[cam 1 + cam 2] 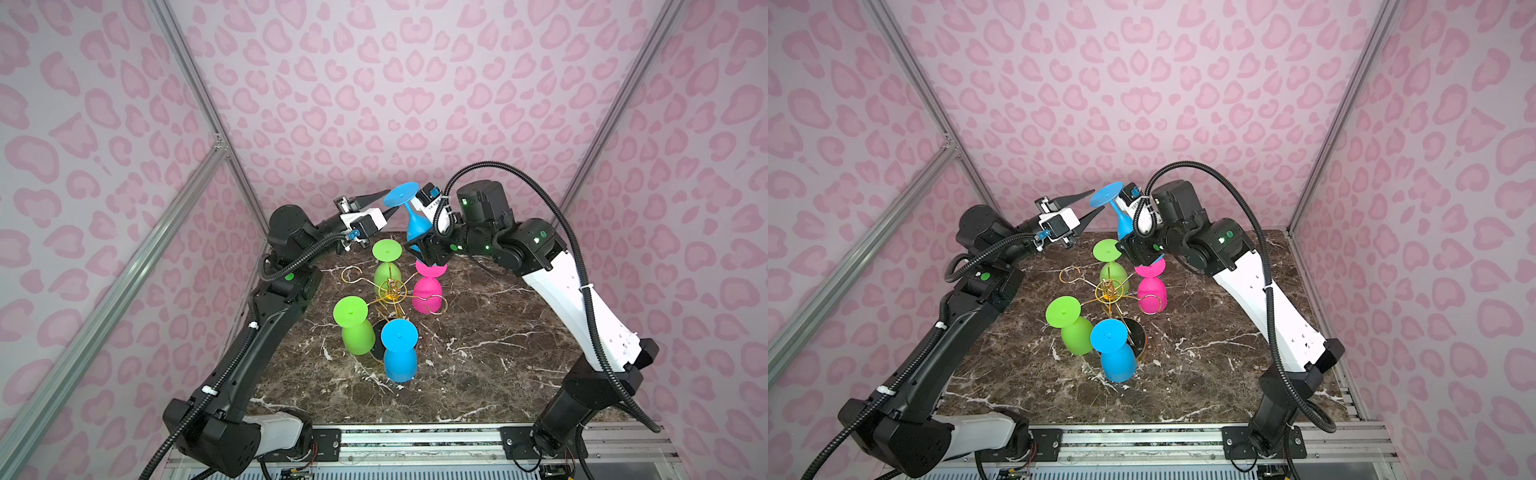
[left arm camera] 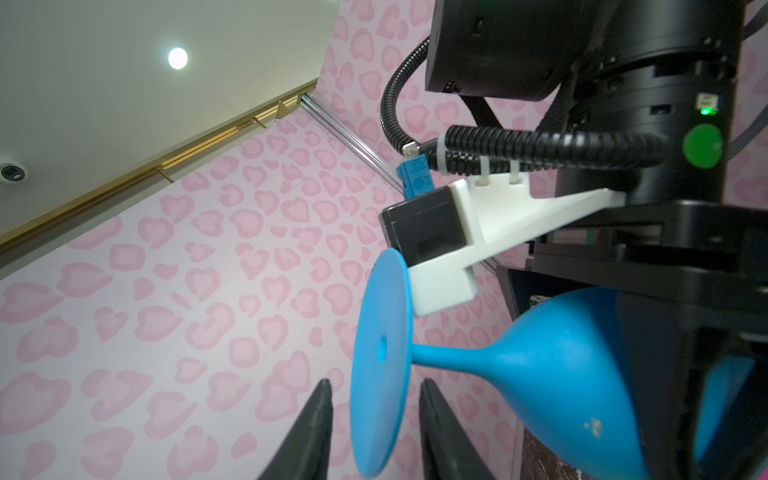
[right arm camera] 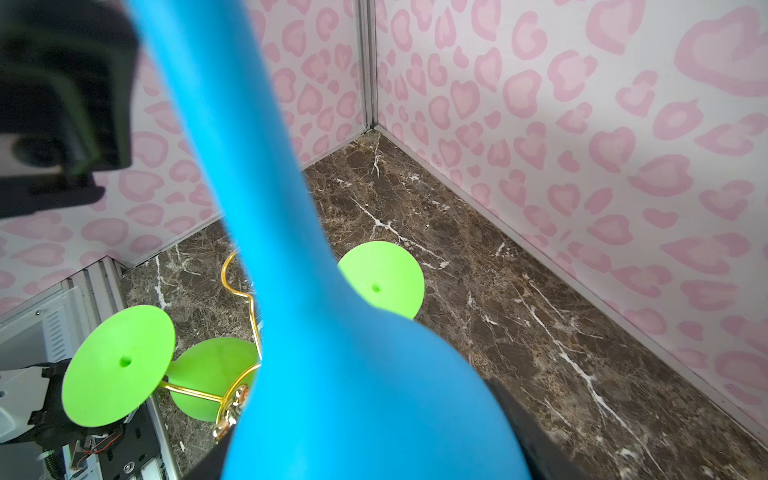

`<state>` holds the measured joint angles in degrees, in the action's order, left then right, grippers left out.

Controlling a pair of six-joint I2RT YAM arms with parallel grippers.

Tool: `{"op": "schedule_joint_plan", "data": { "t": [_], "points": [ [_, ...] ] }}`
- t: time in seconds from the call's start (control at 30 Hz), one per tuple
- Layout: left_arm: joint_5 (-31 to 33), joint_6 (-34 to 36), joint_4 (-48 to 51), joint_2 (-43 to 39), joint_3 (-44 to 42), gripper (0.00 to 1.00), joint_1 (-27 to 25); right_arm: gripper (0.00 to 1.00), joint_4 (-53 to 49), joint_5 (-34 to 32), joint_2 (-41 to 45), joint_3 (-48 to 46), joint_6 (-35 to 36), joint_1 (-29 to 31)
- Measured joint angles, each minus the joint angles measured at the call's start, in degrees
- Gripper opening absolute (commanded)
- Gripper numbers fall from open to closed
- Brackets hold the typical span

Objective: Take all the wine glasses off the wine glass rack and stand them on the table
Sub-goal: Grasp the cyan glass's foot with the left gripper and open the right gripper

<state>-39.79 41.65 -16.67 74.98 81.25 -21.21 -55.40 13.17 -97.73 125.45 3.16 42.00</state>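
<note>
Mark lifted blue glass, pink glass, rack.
lifted blue glass (image 1: 401,194): in a top view, foot disc.
pink glass (image 1: 428,296): in a top view, bowl.
wine glass rack (image 1: 392,291): in a top view, gold hub.

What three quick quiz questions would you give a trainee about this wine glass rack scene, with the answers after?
1. True or false: the right gripper holds the raised blue wine glass by its bowl.
2. How many glasses hang on the wine glass rack? A two, B four, C six.
3. Fill in: the open left gripper straddles the raised glass's ____.
Key: 1 true. 2 B: back green glass, front green glass, pink glass, front blue glass. 3 foot.
</note>
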Motion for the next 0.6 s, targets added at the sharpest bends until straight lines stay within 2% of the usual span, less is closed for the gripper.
{"op": "schedule_joint_plan", "data": {
  "t": [0.33,0.6],
  "points": [
    [-1.8,1.5,0.3,0.1,0.0,0.20,-0.2,0.44,-0.2,1.8,-0.5,0.0,-0.5,0.1],
    [-1.8,3.1,0.3,0.2,0.0,0.06,-0.2,0.51,-0.6,2.6,-0.5,0.0,-1.0,0.1]
  ]
}}
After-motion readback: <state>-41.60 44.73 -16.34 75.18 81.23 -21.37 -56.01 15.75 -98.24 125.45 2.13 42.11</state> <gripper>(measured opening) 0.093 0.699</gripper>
